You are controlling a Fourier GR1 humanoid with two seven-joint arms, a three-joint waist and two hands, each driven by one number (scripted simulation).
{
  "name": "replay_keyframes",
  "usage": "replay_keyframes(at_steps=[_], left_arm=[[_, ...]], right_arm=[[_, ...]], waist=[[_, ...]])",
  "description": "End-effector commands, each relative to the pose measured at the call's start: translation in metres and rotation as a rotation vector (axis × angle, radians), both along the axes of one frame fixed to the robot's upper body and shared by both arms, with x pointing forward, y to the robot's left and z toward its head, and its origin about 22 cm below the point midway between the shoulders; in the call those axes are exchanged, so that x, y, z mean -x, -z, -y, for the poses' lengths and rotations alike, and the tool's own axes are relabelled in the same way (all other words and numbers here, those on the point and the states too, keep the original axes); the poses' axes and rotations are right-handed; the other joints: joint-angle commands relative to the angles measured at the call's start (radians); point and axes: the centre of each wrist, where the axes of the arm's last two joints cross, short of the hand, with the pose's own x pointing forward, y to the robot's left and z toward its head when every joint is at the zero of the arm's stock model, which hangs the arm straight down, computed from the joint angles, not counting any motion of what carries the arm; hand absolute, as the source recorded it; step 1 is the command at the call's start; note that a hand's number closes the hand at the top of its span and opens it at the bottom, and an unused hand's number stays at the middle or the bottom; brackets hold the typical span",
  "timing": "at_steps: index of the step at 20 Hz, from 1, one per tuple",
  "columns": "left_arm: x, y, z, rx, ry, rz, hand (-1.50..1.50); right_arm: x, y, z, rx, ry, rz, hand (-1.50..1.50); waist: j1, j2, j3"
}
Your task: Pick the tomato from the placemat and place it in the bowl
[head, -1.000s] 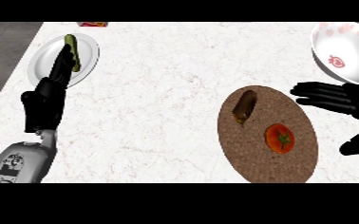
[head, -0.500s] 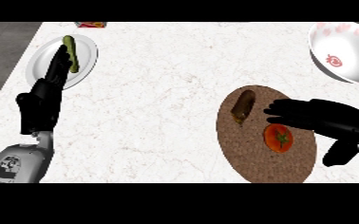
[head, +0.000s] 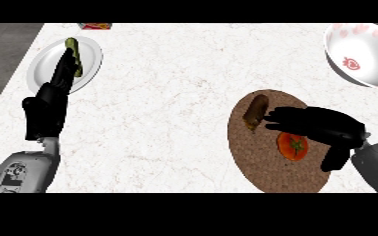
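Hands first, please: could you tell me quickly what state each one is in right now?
Left hand: open, fingers straight, resting by the plate.
Right hand: open over the tomato on the placemat, holding nothing.

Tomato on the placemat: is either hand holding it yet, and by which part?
No. The right hand hovers over the tomato, fingers not closed round it. The left hand rests open.

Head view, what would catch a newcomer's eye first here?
Most striking is the right robot hand, black, spread over the round brown placemat at lower right, directly above the red tomato and beside a brown oblong item. At the upper right edge sits a white bowl with strawberry prints. At the left, the left robot hand stands open, fingers up, in front of a white plate.
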Motion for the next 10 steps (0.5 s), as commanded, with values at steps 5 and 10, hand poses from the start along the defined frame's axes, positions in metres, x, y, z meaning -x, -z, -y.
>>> replay_keyframes(at_steps=[5, 10], left_arm=[[0.011, -0.009, 0.002, 0.006, -0.003, 0.009, 0.00], [-0.008, -0.017, -0.001, 0.003, 0.003, -0.008, 0.00]], right_arm=[[-0.003, 0.025, -0.017, 0.011, -0.022, -0.030, -1.50], [-0.016, 0.018, -0.024, 0.056, -0.070, 0.036, 1.50]], waist=[[0.000, -0.001, 0.000], [-0.003, -0.001, 0.000]])
